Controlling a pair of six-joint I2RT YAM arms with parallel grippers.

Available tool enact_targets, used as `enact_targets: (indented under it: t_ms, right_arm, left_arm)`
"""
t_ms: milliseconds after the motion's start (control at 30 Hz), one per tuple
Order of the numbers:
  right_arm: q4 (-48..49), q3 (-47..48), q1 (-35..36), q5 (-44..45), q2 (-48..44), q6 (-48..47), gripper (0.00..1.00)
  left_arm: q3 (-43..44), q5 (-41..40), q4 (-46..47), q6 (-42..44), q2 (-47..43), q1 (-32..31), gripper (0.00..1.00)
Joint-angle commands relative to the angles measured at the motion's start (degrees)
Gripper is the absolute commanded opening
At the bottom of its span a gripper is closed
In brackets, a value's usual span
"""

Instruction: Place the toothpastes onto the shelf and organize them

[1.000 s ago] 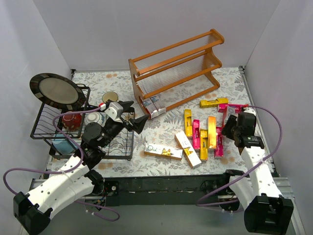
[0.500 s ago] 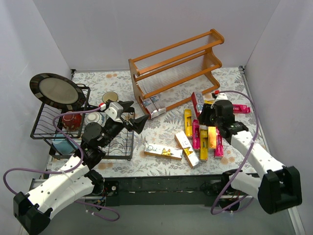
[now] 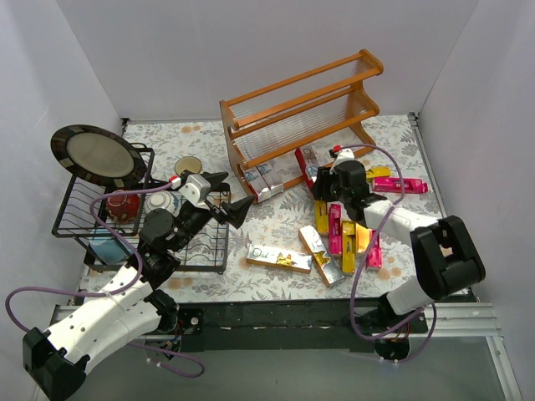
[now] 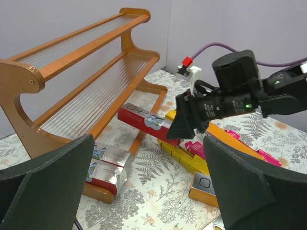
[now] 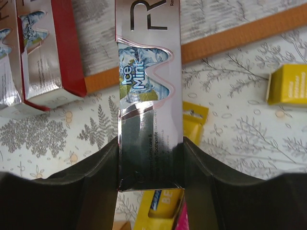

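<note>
The orange-brown shelf stands at the back centre. My right gripper is shut on a red and silver toothpaste carton, whose far end is at the front rail of the lowest tier. In the right wrist view the fingers clamp the carton on both sides. Two silver and red cartons lie at the left end of the lowest tier. Several yellow, magenta and white cartons lie on the table in front. My left gripper is open and empty left of the shelf, above the rack's right end.
A black wire dish rack holding a dark plate and bowls stands at the left. A magenta carton lies near the right wall. A white and gold carton lies near the front.
My right gripper has swung left from the right side of the table to the shelf's lowest tier, carrying the red and silver carton. The left arm has not moved.
</note>
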Motion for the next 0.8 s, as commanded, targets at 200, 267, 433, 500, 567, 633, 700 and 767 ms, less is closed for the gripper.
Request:
enact_targets:
  t_ms: [200, 267, 433, 500, 567, 633, 700, 767]
  right_arm:
    - [18.5, 13.6, 2.9, -1.2, 15.2, -5.4, 0.44]
    - [18.4, 15.7, 3.0, -2.0, 18.0, -6.0, 0.44]
    - [18.1, 20.1, 4.0, -2.2, 22.0, -6.3, 0.45]
    - [17.5, 21.0, 4.7, -2.2, 23.7, -6.7, 0.44]
    - [17.1, 21.9, 5.3, -2.2, 25.1, -7.2, 0.45]
    - [16.9, 22.4, 5.8, -2.2, 25.8, -7.2, 0.45]
    - [15.9, 23.0, 6.0, -2.2, 26.9, -7.5, 0.46]
    - [15.4, 23.2, 6.3, -3.7, 27.5, -7.5, 0.47]
  left_arm:
    - [2.3, 1.1, -0.4, -0.2, -0.3, 0.1, 0.98]
    - [2.2, 1.0, -0.4, -0.1, -0.3, 0.1, 0.98]
    - [2.2, 0.9, -0.4, 0.0, -0.3, 0.1, 0.98]
    - [2.2, 0.9, -0.4, -0.1, -0.2, 0.1, 0.98]
    - [2.1, 1.0, -0.3, -0.1, -0.2, 0.1, 0.98]
    - [2.2, 1.3, -0.2, -0.2, -0.1, 0.1, 0.98]
    - [2.2, 1.3, -0.3, -0.2, -0.1, 0.1, 0.98]
    - [2.2, 1.4, -0.2, -0.3, -0.1, 0.1, 0.98]
